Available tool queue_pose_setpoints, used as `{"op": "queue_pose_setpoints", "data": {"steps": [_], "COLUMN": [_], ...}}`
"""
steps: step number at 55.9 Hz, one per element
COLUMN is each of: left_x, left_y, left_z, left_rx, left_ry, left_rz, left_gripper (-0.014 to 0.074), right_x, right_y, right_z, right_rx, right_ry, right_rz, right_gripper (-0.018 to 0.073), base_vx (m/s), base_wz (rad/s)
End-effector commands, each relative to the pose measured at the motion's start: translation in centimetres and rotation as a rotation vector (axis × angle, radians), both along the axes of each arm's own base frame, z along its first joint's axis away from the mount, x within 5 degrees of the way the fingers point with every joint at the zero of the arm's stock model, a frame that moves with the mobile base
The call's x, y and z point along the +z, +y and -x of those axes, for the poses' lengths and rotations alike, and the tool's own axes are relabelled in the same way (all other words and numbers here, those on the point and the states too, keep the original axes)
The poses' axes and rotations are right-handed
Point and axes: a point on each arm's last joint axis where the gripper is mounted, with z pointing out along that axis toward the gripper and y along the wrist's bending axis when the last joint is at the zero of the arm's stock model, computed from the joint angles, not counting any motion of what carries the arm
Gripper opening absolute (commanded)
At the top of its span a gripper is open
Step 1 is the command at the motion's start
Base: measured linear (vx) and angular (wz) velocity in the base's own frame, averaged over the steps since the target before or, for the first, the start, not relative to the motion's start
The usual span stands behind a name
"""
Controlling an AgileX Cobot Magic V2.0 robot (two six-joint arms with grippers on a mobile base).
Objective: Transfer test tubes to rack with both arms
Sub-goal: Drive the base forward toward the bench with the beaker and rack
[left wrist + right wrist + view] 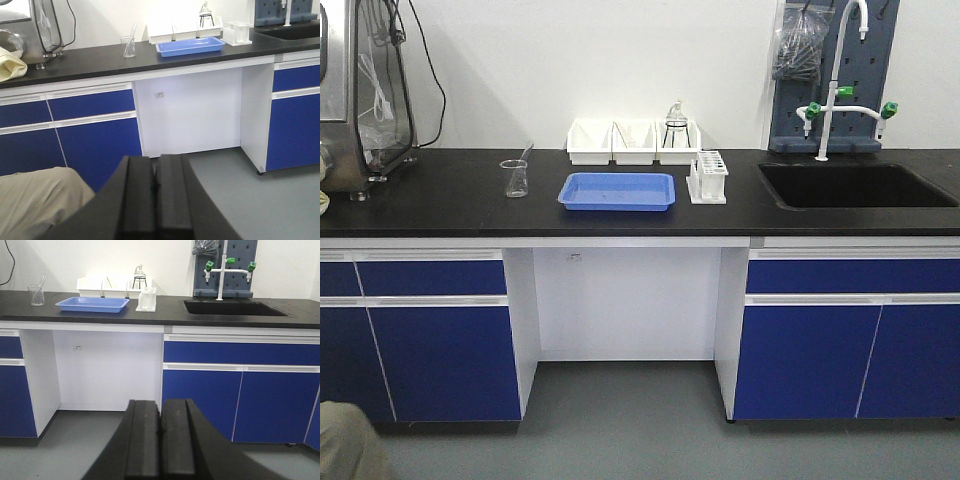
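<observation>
The white rack [708, 178] stands on the black counter, just right of a blue tray [617, 190]; it also shows small in the left wrist view [236, 33] and the right wrist view [146, 299]. Thin clear shapes lean in the white bins [633, 142]; they look like test tubes, but they are too small to be sure. Neither arm appears in the front view. My left gripper [155, 159] is shut with nothing in it, at about counter height over the grey floor and well short of the counter. My right gripper [160, 402] is likewise shut and empty, facing the cabinets.
A glass beaker [514, 178] with a rod stands left of the tray. A flask on a black tripod [676, 125] sits by the bins. A sink [855, 185] and white faucet [835, 80] are at the right. Khaki cloth [35, 200] is near my left gripper.
</observation>
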Motion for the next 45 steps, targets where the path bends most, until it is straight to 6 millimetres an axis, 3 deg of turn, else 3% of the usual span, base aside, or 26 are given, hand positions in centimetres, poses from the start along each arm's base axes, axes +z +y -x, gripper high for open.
{"op": "queue_pose_setpoints", "data": {"steps": [1,45], "left_x": [0.00,0.00], "left_y": [-0.03,-0.03], "left_z": [-0.02,-0.02], "left_rx": [-0.003,-0.003], "left_ry": [-0.075,-0.075], "left_rz": [0.011,0.011], "left_gripper": [-0.0008,-0.0008], "right_x": [0.57,0.57], "right_y": [0.02,0.02], "right_z": [0.07,0.07], "right_rx": [0.003,0.003], "right_ry": [-0.083,-0.083], "right_rz": [0.009,0.009], "right_gripper": [-0.0011,-0.0011], "base_vx": [0.00,0.00], "base_wz": [0.00,0.00]}}
